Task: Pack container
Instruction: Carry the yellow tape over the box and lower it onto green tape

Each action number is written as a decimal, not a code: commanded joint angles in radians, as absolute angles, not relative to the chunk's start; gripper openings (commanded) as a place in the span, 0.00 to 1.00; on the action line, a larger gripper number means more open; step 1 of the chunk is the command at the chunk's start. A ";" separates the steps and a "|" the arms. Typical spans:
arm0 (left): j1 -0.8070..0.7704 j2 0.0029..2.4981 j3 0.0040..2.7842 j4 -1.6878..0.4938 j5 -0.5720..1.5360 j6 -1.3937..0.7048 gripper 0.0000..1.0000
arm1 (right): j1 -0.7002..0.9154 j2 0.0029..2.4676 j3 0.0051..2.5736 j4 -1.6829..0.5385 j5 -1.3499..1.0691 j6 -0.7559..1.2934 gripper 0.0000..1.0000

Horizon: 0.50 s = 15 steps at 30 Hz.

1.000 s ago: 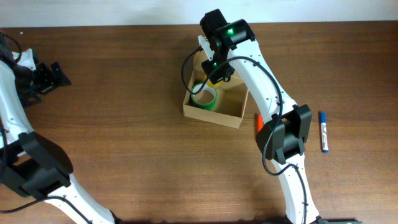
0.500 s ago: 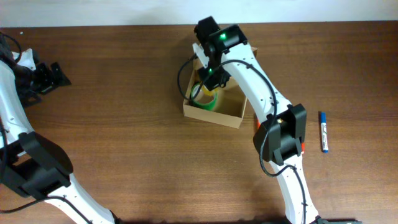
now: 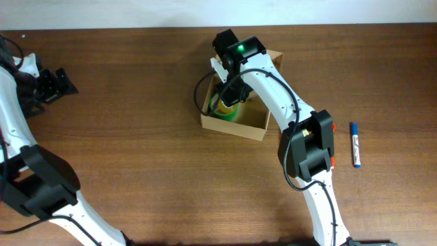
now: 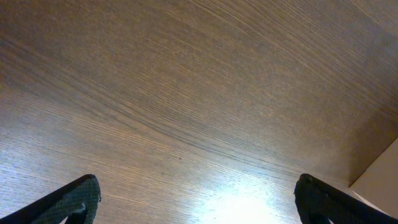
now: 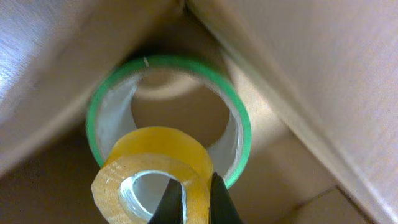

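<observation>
One yellow tape roll (image 5: 152, 171) pinched by right jaws inside container (image 3: 232, 126); left jaws spread wide.

container (image 3: 232, 127) — matt cardboard | table (image 4: 186, 93) — grained wood, slight sheen | yellow tape roll (image 5: 155, 149) glossy plastic

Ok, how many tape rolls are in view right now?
2. The green roll lies in a corner of the container; the smaller yellow roll is pinched in the jaws of the right gripper, over it. The right arm may hide more.
</observation>
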<state>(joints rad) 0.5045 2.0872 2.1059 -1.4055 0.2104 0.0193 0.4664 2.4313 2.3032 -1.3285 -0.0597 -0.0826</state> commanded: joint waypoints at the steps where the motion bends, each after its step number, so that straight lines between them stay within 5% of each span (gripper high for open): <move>1: 0.507 2.081 2.101 -1.406 0.221 0.039 1.00 | 0.472 2.432 2.298 -1.306 -0.095 -0.082 0.04; 15: 0.507 2.081 2.101 -1.406 0.221 0.039 0.99 | 0.498 2.504 2.298 -1.293 -0.120 -0.078 0.04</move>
<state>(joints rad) 0.5045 2.0872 2.1059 -1.4055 0.2104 0.0193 0.4770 2.4790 2.3032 -1.2949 -0.0994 -0.0822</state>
